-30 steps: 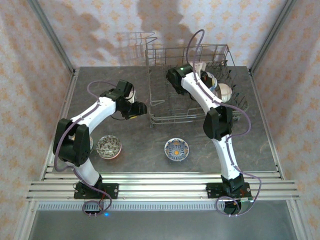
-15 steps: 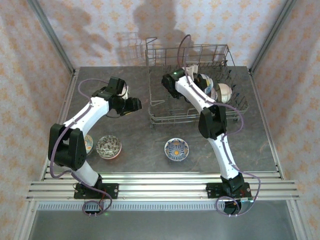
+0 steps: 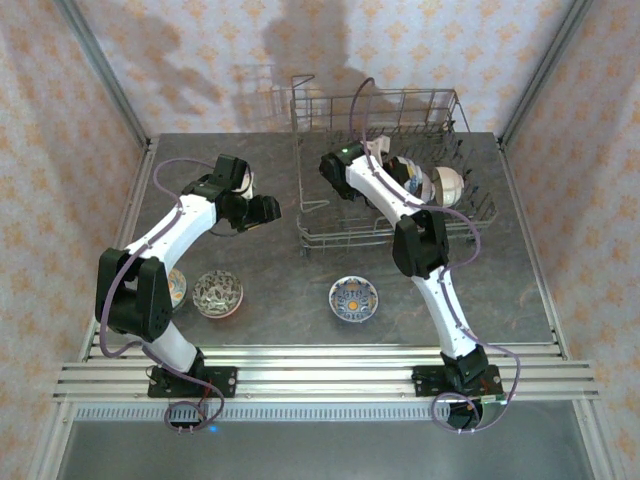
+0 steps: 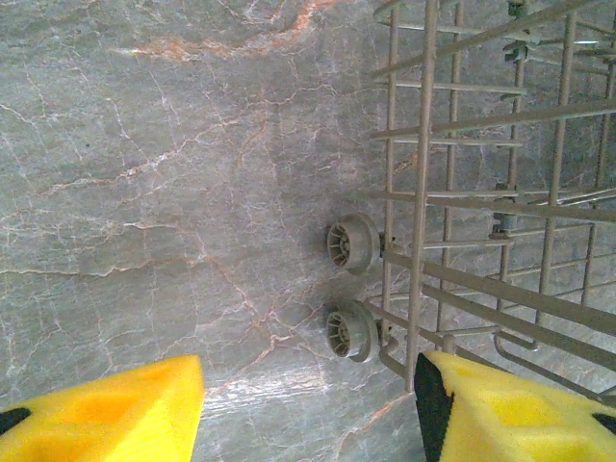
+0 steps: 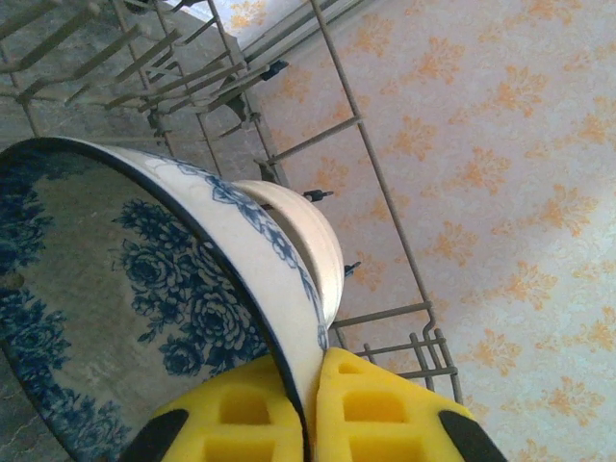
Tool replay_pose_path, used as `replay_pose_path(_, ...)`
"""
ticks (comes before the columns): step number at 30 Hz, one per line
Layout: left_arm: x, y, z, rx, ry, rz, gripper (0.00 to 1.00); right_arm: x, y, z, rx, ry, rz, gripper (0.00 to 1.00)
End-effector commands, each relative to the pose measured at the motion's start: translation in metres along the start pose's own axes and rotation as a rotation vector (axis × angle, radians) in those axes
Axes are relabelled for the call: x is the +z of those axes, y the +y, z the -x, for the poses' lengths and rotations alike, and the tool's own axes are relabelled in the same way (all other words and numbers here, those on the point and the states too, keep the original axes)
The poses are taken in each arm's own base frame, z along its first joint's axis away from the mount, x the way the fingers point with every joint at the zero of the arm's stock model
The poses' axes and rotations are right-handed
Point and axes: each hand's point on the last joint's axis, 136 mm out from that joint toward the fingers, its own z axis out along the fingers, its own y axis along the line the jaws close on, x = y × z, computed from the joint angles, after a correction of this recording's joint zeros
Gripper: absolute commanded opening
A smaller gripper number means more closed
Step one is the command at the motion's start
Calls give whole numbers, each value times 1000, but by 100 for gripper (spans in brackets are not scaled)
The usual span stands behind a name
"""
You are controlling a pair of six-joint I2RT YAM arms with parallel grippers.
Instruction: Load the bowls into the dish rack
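Note:
My right gripper point(image 5: 308, 404) is shut on the rim of a blue-flowered bowl point(image 5: 125, 279), held tilted inside the dish rack point(image 5: 366, 144). A plain white bowl point(image 5: 303, 231) stands just behind it. From above, the right gripper point(image 3: 388, 158) reaches into the grey wire dish rack point(image 3: 330, 225), with the blue-flowered bowl point(image 3: 412, 172) and the white bowl point(image 3: 448, 183) to its right. My left gripper point(image 4: 308, 414) is open over bare table beside the rack's left wall point(image 4: 423, 192); from above, the left gripper point(image 3: 265, 210) holds nothing.
Three bowls lie on the table: a multicoloured one point(image 3: 355, 297) in front of the rack, a patterned one point(image 3: 217, 293) at front left, and another point(image 3: 176, 287) half hidden by the left arm. Two small rack wheels point(image 4: 351, 243) face my left gripper.
The left arm has swung left and back, away from the rack, uncovering a bowl at the front left. The right gripper has shifted slightly left inside the rack with its bowl.

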Motion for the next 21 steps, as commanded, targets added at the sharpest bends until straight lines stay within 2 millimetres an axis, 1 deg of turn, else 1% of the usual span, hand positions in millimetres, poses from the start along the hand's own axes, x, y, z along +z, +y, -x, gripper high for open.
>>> replay_pose_path(1,-10,0,5,-3,-43,-2,60,-5,4,-21,-160,73,16,9)
replay_pose_path(3,-11,0,5,-5,-44,-1,60,-5,9,-21,-171,78,24,13)
replay_pose_path(5,-11,0,5,-4,-45,-3,60,-5,14,-21,-178,88,38,14)
replay_pose_path(6,-11,-1,5,-4,-45,-4,60,-5,18,-22,-182,94,44,17)
replay_pose_path(11,-13,0,5,-6,-53,-3,60,-3,33,-26,-179,123,89,18)
replay_pose_path(16,-13,1,3,-13,-51,-5,60,1,37,-29,-171,153,111,19)
replay_pose_path(17,-13,1,2,-15,-50,-4,60,1,34,-28,-167,156,111,21)
replay_pose_path(20,-14,1,1,-18,-48,-2,60,-2,22,-22,-137,149,119,40)
replay_pose_path(21,-15,2,0,-20,-47,-1,60,-4,18,-20,-126,144,128,48)
